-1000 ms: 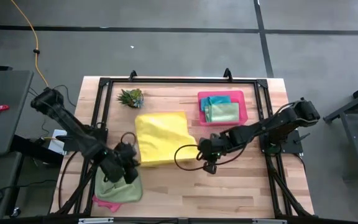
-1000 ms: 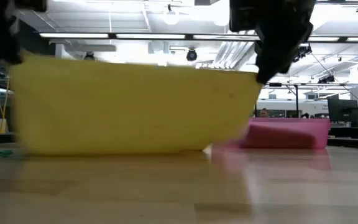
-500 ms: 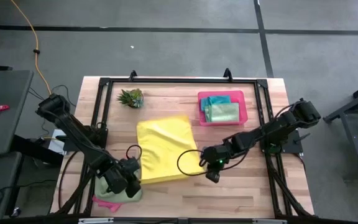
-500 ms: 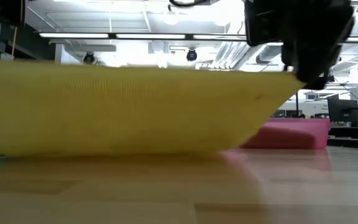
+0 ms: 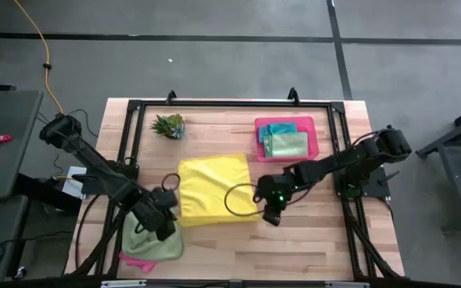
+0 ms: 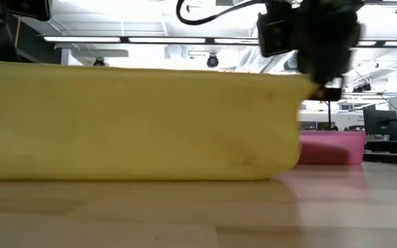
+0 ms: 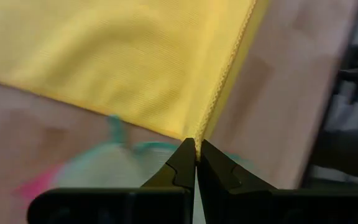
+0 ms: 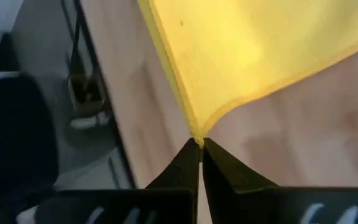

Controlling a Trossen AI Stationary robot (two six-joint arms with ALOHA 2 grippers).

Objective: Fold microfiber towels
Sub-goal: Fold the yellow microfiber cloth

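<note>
**Both grippers pinch the near corners of a yellow towel**

Nearest the front table edge, a light green fuzzy cloth (image 5: 152, 242) lies over a pink cloth (image 5: 138, 261) at the left corner. Bare wood stretches to its right. Just beyond, the left gripper (image 5: 169, 214) and right gripper (image 5: 267, 210) are each clamped tight on a near corner of the soft yellow square microfiber towel (image 5: 213, 189), lifting that edge. Farther back sit a rigid pink rectangular tray (image 5: 309, 149) holding teal and light green cloths, and a small spiky green plant (image 5: 169, 125).

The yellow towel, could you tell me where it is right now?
In the high view the yellow towel hangs mid-table, pinched between the left gripper and right gripper, below the pink tray.
</note>
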